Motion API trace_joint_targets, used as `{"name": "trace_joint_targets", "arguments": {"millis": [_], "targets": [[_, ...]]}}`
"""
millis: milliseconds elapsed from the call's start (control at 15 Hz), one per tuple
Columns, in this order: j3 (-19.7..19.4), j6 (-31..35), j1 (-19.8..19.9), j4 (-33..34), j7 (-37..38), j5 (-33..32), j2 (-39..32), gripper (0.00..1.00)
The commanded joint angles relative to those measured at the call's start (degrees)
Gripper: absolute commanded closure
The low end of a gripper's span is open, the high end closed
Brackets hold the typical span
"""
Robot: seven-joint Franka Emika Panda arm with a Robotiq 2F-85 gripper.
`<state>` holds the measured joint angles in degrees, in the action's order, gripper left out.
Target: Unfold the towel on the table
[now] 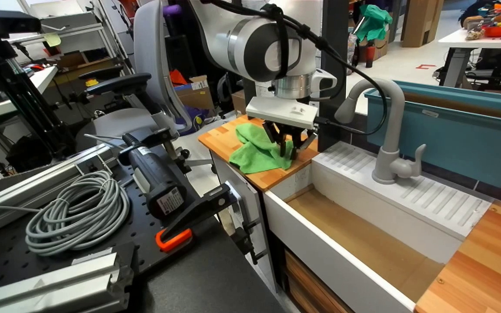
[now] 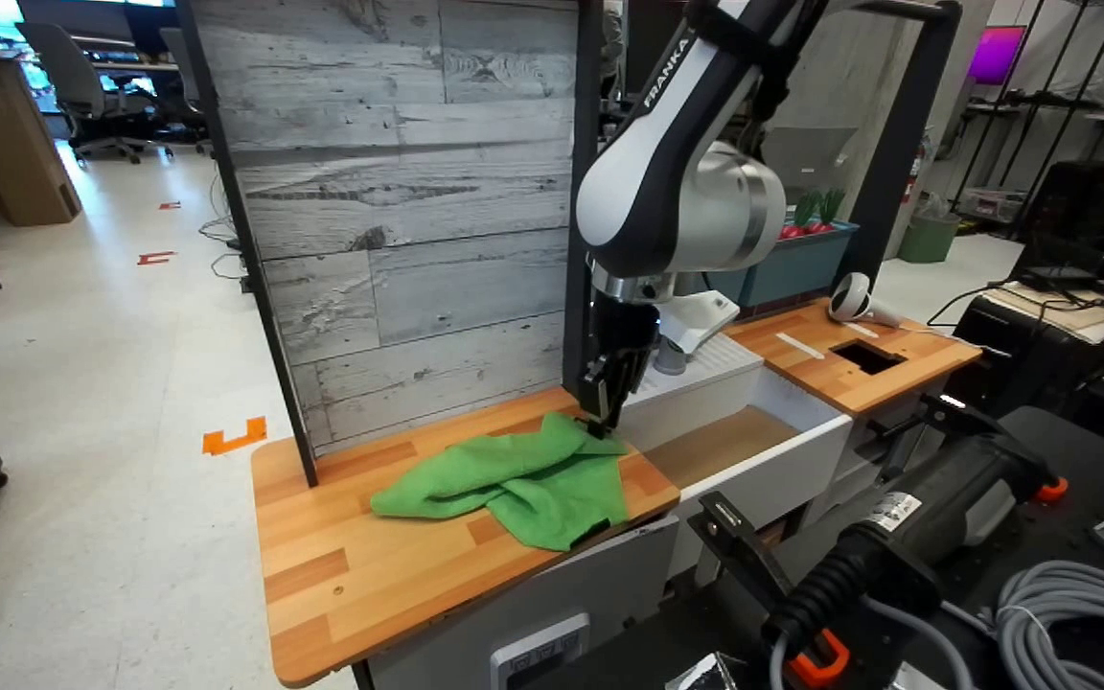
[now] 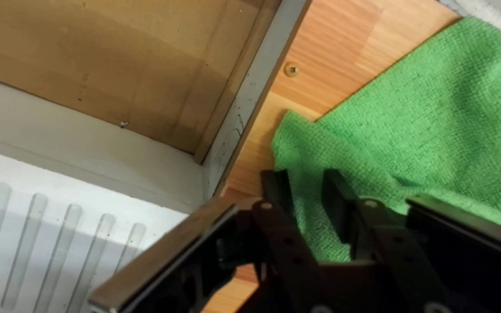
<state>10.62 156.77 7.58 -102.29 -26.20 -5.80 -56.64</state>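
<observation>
A green towel lies bunched and partly folded on the wooden tabletop. In an exterior view the towel has a raised fold along its back and a flatter corner toward the front edge. My gripper points down at the towel's end nearest the sink. In the wrist view the gripper has its fingers partly apart, with a folded flap of the towel showing between and beneath them. The fingertips are at or just above the cloth; exact contact is hard to tell.
A white sink basin adjoins the tabletop beside the gripper, with a grey faucet behind it. A grey wood-plank panel stands along the tabletop's back edge. A black bench with a tool and coiled cable stands in front.
</observation>
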Motion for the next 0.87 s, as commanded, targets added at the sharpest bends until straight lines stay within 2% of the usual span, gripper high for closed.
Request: {"name": "trace_joint_targets", "arguments": {"millis": [0,267,333,600,667,800], "targets": [[-0.98,1.44,-1.23,-0.11,1.88,-0.74,0.75,0.35],[0.05,8.89,-0.4,-7.99,2.5,-0.81,5.91,0.05],[0.76,11.77,0.22,-11.18,2.45,-0.81,8.08,0.01],[6.63,18.89,5.47,-23.64,0.79,-1.05,17.51,0.0],[3.82,15.99,2.26,-15.29,2.44,-1.41,10.98,0.0],[5.45,16.85,3.67,-19.85,2.32,-1.28,14.91,0.0]]}}
